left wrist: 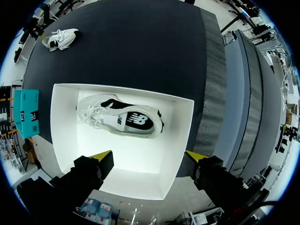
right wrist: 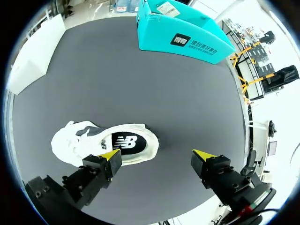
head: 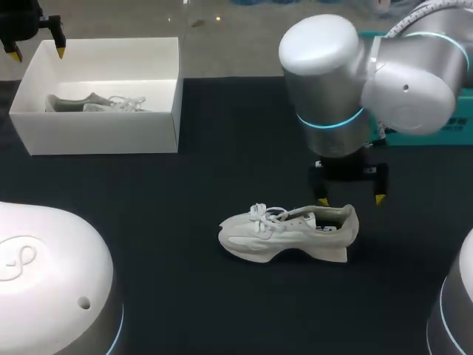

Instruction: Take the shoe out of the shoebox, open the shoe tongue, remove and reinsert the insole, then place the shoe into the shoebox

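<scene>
shoe [head: 292, 233]: pale, stands upright on the dark table [head: 222, 170], near the middle, toe toward my left, well apart from the shoebox
shoebox [head: 96, 133]: white, open on top, at the far left of the table
second shoe [left wrist: 123, 117]: sits inside the shoebox
right gripper [right wrist: 157, 157]: hangs over the heel end of the shoe, fingers spread wide
left gripper [left wrist: 149, 157]: hangs above the far rim of the shoebox, fingers spread wide
teal box [right wrist: 183, 33]: at the far right of the table

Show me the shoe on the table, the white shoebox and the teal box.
shoe on the table [head: 288, 235]: head view, its side.
white shoebox [head: 96, 133]: head view, front wall.
teal box [right wrist: 154, 35]: right wrist view, side wall.
</scene>
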`<state>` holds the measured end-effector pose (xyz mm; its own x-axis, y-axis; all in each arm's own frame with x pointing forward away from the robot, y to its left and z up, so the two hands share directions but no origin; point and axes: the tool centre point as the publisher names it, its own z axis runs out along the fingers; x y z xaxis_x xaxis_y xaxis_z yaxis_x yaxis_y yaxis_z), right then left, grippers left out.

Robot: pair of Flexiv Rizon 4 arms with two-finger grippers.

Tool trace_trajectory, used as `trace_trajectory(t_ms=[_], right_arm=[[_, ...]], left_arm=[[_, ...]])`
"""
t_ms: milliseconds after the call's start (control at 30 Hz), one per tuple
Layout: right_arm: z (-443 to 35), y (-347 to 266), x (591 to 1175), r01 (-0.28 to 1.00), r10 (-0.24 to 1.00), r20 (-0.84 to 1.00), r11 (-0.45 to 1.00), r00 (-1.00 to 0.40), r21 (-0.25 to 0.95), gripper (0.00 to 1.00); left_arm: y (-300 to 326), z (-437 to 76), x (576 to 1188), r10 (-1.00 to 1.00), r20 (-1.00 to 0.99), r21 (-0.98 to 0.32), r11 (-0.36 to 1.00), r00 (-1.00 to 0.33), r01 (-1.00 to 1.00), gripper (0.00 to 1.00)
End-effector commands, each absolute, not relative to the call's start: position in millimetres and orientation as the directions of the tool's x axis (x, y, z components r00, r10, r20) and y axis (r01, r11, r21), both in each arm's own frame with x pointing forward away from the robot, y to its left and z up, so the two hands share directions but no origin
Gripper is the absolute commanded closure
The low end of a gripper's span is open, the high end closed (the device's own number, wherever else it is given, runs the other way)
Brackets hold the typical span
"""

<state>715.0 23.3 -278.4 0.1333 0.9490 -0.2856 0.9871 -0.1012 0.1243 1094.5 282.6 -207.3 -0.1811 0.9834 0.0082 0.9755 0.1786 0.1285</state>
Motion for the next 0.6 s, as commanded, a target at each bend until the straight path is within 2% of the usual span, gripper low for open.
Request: trace_trajectory(t_ms=[33,133,267,300,600], right_arm=[[-252,9,692,0.947,0.98,-0.101,0.191,-0.17,0.257,0.0],[-242,6,688,0.883,0.921,-0.062,0.387,-0.385,0.268,0.0],[-229,-14,679,0.73,0.745,0.057,0.63,-0.664,0.263,0.0],[-230,-21,680,0.706,0.729,0.007,0.66,-0.684,0.258,0.0],[-230,-21,680,0.706,0.729,0.007,0.66,-0.684,0.258,0.0]], left_arm=[[282,-207,1094,0.983,0.01,0.13,0.179,-0.181,0.975,0.0],[282,-207,1094,0.983,0.01,0.13,0.179,-0.181,0.975,0.0],[282,-207,1094,0.983,0.01,0.13,0.179,-0.181,0.975,0.0],[282,-207,1094,0.983,0.01,0.13,0.179,-0.181,0.975,0.0],[282,-207,1094,0.983,0.01,0.13,0.179,-0.181,0.975,0.0]])
